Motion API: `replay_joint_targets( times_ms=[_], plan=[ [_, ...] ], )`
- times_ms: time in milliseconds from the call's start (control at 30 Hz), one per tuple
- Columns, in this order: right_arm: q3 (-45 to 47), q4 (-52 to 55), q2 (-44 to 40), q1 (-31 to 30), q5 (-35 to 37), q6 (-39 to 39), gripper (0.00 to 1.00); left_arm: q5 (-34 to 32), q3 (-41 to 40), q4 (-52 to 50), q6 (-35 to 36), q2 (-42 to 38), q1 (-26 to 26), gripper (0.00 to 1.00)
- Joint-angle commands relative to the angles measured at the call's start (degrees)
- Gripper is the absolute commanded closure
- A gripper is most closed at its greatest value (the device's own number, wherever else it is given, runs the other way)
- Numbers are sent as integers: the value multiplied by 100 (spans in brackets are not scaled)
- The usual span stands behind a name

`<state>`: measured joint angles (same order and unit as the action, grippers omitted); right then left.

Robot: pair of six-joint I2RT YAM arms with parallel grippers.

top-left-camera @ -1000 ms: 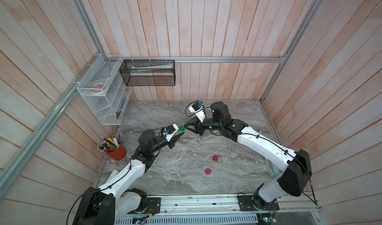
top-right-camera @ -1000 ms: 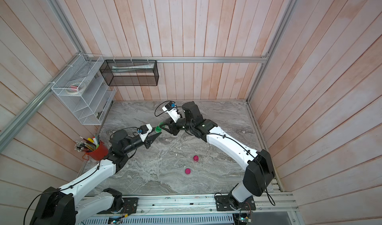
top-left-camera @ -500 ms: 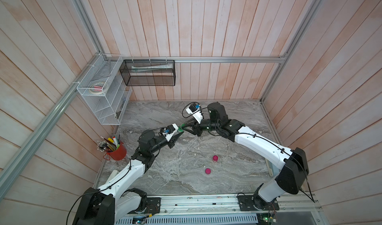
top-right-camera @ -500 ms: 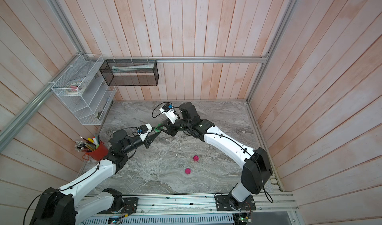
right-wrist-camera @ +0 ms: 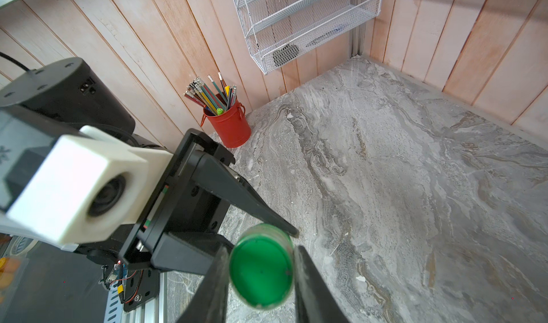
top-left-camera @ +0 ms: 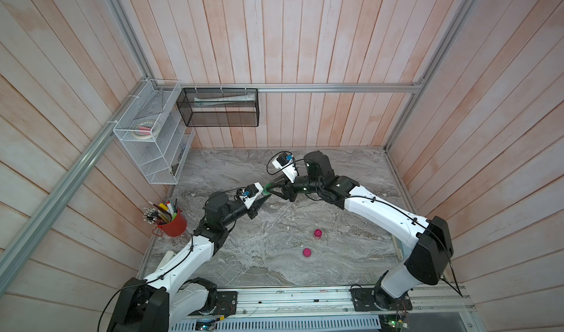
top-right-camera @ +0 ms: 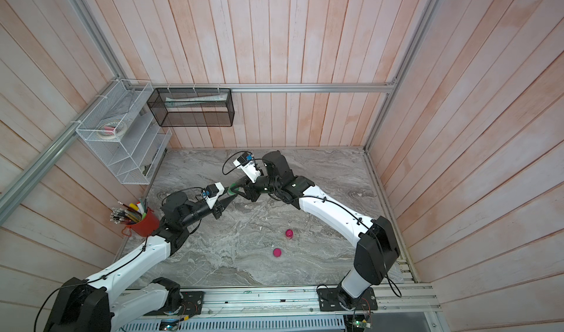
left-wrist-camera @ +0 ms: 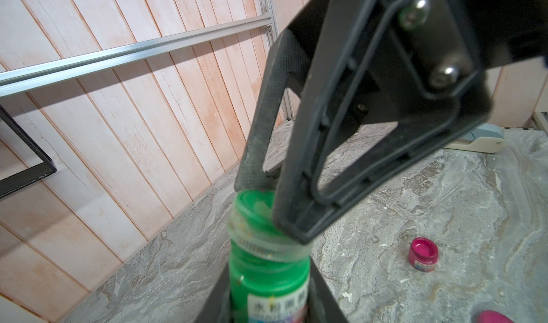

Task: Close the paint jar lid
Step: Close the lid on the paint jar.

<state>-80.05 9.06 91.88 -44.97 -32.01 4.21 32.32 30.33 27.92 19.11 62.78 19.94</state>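
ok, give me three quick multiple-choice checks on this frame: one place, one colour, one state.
1. The red pencil cup stands:
A) on the table beside the left arm
B) in the middle of the table
C) in a gripper

2. The paint jar in the left gripper is:
A) pink
B) blue
C) green

3. The right gripper is:
A) wide open
B) shut on the lid
C) out of view

Answers:
1 A: both top views show it at the table's edge next to the left arm.
2 C: the left wrist view shows green paint through its wall.
3 B: the right wrist view shows it clamping the lid from both sides.
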Motion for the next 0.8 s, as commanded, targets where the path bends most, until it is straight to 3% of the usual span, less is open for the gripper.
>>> replay_joint_targets(
  times_ms=[0,767],
  plan=[
    [-171,134,119,-87,-130,-87,70,0,69,87,83,-117,27,67],
    [-661,1194,699,-268,-416,-702,71,158,43,-178,546,-381,27,67]
  ],
)
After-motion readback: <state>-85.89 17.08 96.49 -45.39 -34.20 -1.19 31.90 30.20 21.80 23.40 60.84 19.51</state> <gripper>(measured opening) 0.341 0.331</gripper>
